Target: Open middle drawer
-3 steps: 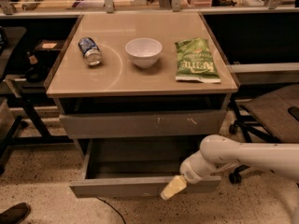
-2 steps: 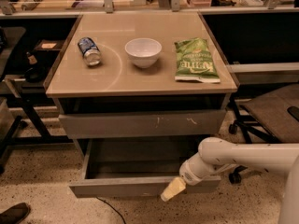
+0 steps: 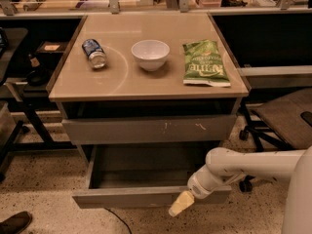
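Presently: gripper (image 3: 179, 205), at end of white arm (image 3: 243, 165), low against right part of drawer front; open or closed: cannot tell. Drawer (image 3: 122, 197): standing well out from cabinet, grey inside exposed, touching or just behind gripper, reaching up and away from it. Long axis of front: crosswise, mostly to gripper's left. Likely pull line: square to that front, outward from cabinet. Scratched front (image 3: 146, 129), above gripper: shut. Judged nearly open; little travel left.

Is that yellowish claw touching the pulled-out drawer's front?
Cannot tell. In the camera view the gripper overlaps the front of the middle drawer, but no contact or gap shows.
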Robot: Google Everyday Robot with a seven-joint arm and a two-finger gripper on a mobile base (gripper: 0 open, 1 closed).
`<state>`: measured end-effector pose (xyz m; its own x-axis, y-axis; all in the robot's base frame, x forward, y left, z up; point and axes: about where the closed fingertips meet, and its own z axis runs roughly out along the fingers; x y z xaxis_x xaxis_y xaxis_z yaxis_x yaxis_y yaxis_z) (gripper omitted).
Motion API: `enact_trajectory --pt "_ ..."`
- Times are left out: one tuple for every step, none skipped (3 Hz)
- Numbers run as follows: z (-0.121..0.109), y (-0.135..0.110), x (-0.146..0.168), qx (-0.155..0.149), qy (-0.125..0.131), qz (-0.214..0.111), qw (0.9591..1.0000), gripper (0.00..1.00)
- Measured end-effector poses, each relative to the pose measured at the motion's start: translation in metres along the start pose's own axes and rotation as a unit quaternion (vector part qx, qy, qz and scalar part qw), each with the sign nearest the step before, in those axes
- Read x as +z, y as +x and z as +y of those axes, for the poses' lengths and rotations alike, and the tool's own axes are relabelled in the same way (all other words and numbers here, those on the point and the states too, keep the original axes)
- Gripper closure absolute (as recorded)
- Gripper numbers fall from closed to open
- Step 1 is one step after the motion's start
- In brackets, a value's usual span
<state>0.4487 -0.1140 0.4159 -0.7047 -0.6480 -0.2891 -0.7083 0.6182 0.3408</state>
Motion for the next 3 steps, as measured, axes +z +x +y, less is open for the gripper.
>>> enact_trajectory --pt "0.001 -0.001 -0.003 0.0 0.0 0.0 1.0 0.0" --pt "0.021 0.023 -0.018 0.016 -0.007 0.01 0.9998 0.0" --pt "0.05 0.056 -0.051 0.044 -0.009 0.026 0.9986 0.0"
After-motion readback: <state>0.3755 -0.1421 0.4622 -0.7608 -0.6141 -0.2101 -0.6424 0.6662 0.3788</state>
